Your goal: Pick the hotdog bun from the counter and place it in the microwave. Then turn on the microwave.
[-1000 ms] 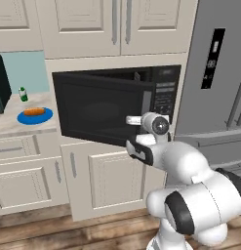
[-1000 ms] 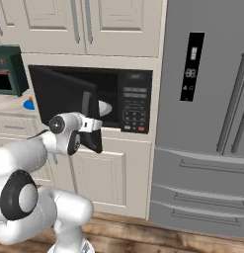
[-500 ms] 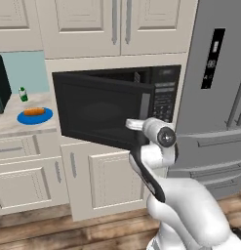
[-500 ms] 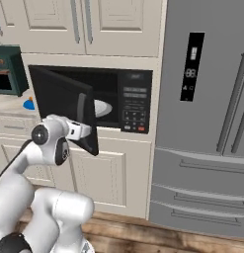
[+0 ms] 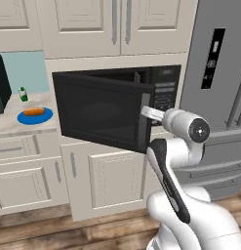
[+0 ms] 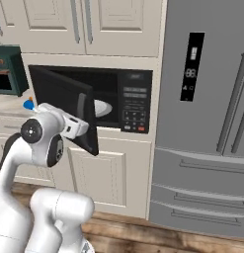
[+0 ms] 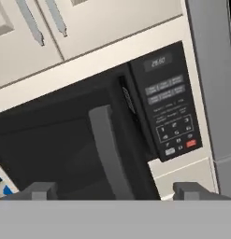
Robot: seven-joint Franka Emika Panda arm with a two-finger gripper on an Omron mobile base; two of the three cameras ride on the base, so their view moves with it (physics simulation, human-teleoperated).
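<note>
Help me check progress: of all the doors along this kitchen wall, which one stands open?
The microwave door: its dark glass panel is swung out to the left, showing the white plate inside. The cream cabinet doors and grey fridge doors sit flush.

One microwave (image 5: 110, 110), one bun (image 5: 33, 112), one blue plate (image 5: 35, 117). At the left of the frame, one small green bottle (image 5: 23, 93). One refrigerator (image 6: 202, 113).

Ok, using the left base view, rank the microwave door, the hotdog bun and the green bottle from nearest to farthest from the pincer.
1. The microwave door, swung open, right beside the pincer.
2. The hotdog bun, on the blue plate far left on the counter.
3. The green bottle, behind the plate, slightly farther left and back.
</note>
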